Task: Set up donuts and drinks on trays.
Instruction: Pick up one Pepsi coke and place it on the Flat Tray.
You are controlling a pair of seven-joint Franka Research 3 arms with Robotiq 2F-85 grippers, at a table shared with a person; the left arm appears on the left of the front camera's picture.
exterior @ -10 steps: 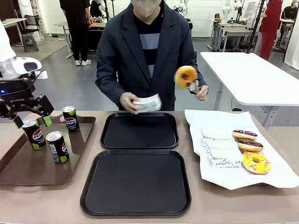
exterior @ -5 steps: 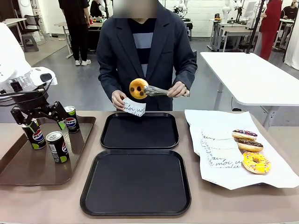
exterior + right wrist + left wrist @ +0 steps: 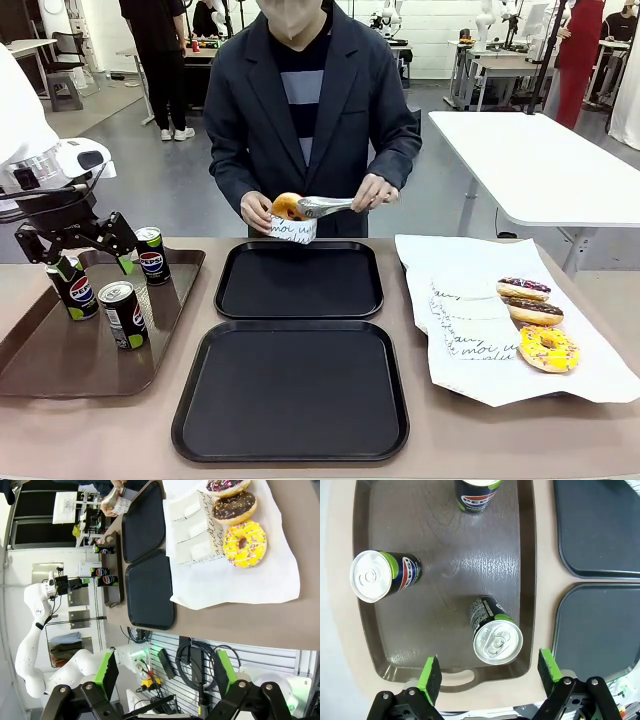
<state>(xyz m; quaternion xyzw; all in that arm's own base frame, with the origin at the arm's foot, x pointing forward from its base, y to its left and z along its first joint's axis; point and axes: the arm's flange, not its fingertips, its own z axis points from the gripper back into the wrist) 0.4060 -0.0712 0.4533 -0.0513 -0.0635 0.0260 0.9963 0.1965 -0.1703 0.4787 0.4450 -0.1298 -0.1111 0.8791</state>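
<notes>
Pepsi cans [image 3: 122, 315], slim, black with lime bands and silver tops, stand under the spread, empty left hand [image 3: 489, 669].

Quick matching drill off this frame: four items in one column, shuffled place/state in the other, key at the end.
Items
1. left end effector
2. yellow-iced donut
3. golden donut in the tongs
4. Pepsi cans

Place or state
A. upright on the brown tray
B. at the mouth of a paper sleeve in the person's hand
C. open, hovering above the cans
D. on the white paper, robot's right side

Pairs: 1-C, 2-D, 3-B, 4-A
</notes>
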